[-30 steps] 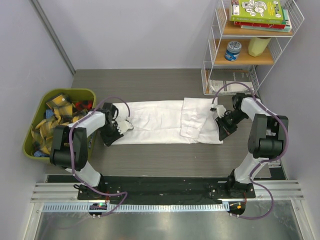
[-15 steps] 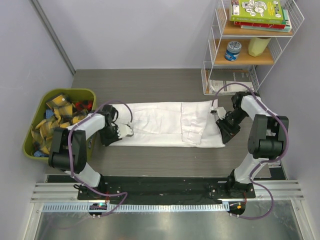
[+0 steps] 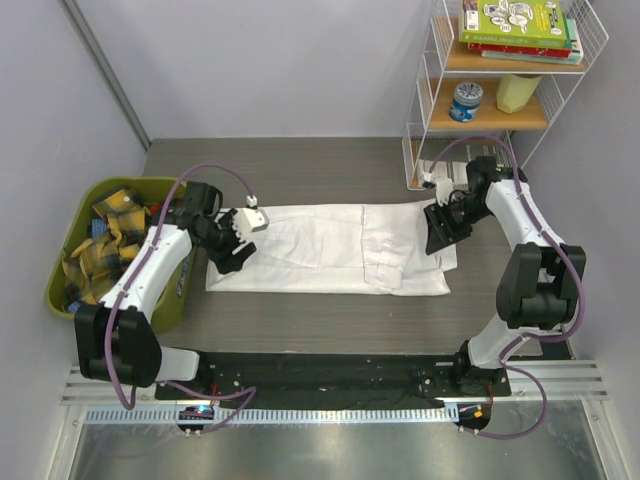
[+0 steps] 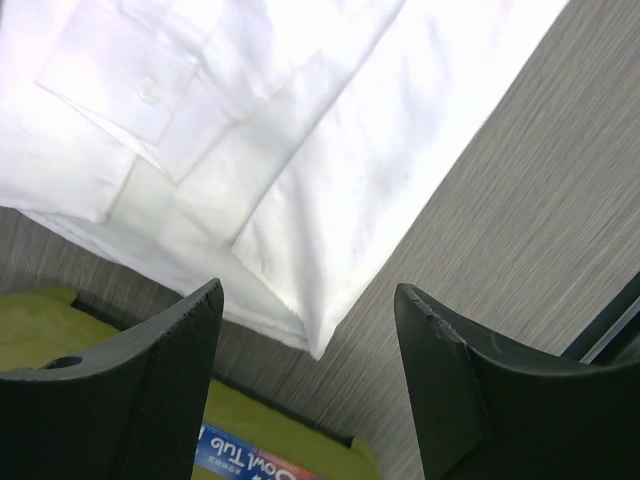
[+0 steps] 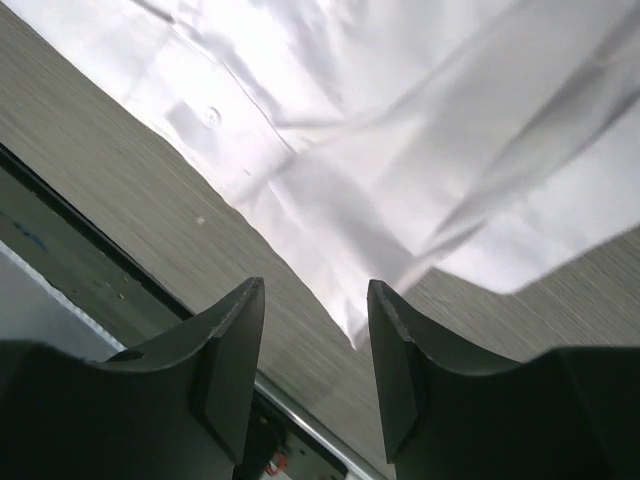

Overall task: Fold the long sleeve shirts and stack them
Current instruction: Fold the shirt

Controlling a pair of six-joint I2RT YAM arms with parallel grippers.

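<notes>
Since a second earlier, both of your arms had come up off the ends of the long sleeve shirt [image 3: 330, 250] and let go of it. The left gripper [image 3: 243, 232] had risen well clear of the table. The right gripper [image 3: 440, 225] had drawn up toward the wire shelf [image 3: 500, 110]. The shirt had been pulled out longer and flatter, and its left end lay further left than before.

In your left wrist view the left gripper [image 4: 305, 385] stood wide apart with nothing held. The shirt's folded corner [image 4: 300, 200] lay on the table [image 4: 540, 180] beyond the fingertips, pointing into the gap between them, and a buttoned cuff lay further out to the left. In your right wrist view the right gripper [image 5: 312, 370] stood partly apart, also empty. A corner of the white shirt [image 5: 400, 150] lay just past the tips.

As for writing, a blue packet [image 4: 250, 462] in the bin below the left finger showed white lettering that looked like "Bowl Tub", cut off at the frame edge. The green book [image 3: 520, 18] on top of the shelf had print too small to read.
</notes>
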